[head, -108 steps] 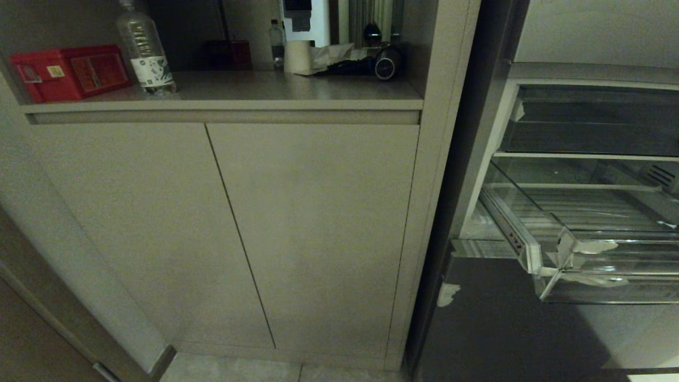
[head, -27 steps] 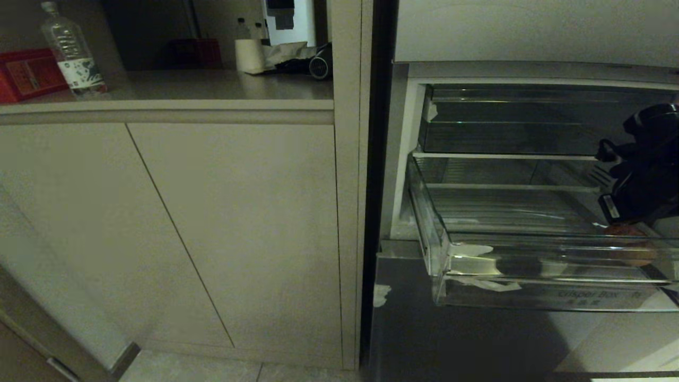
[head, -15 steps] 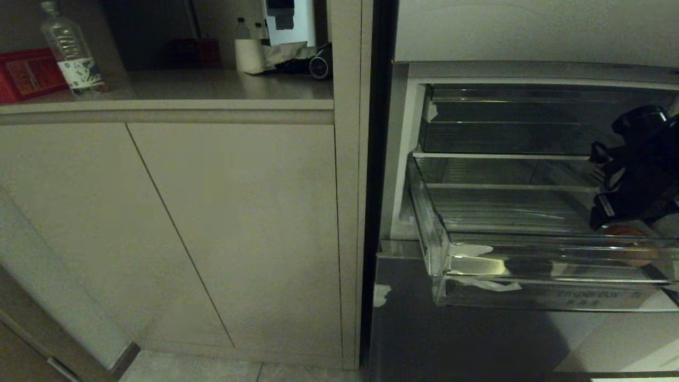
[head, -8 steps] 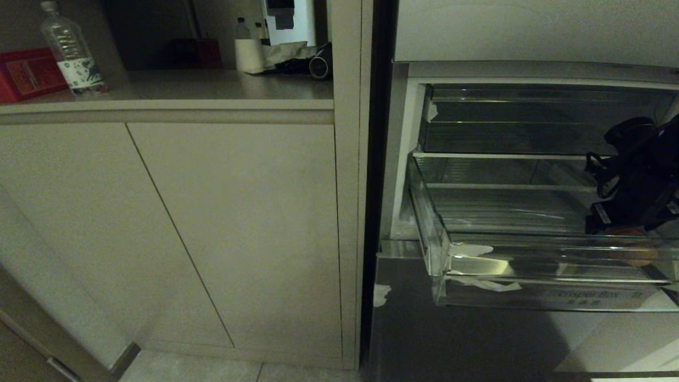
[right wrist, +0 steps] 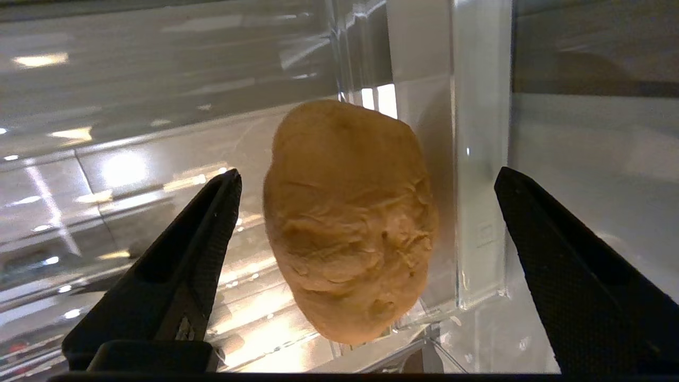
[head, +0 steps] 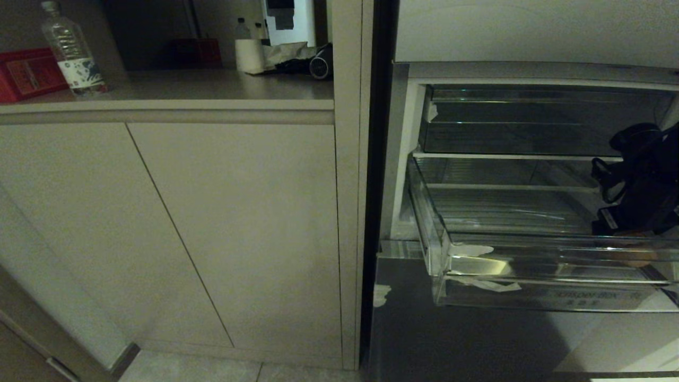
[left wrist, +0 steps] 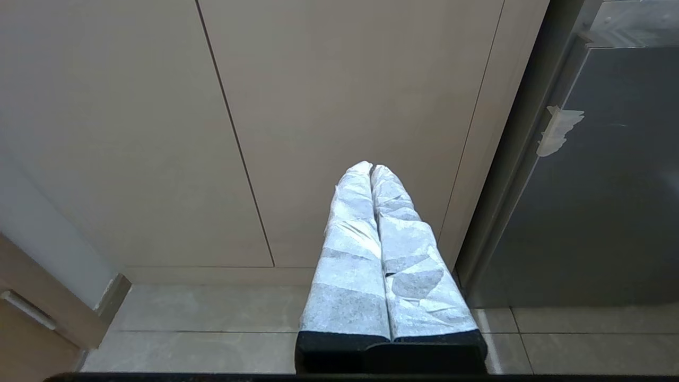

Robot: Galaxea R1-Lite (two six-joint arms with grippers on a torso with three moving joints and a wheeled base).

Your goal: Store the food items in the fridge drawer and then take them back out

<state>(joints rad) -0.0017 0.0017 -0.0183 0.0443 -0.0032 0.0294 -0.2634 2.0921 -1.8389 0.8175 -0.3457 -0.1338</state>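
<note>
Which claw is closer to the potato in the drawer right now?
Right. The right claw hangs open around the potato inside the fridge drawer; the left claw is shut, away by the cabinet doors.

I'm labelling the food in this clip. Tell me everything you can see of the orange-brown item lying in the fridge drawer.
The food item is a lumpy, oval, orange-brown piece with a matt, wrinkled, dimpled skin, more like a potato or a bread roll than a smooth fruit. It lies loose on the floor of the clear plastic fridge drawer, close to a clear wall. The right gripper hangs over it with its black fingers spread wide on either side, not touching it. In the head view it shows only dimly through the drawer's front.
</note>
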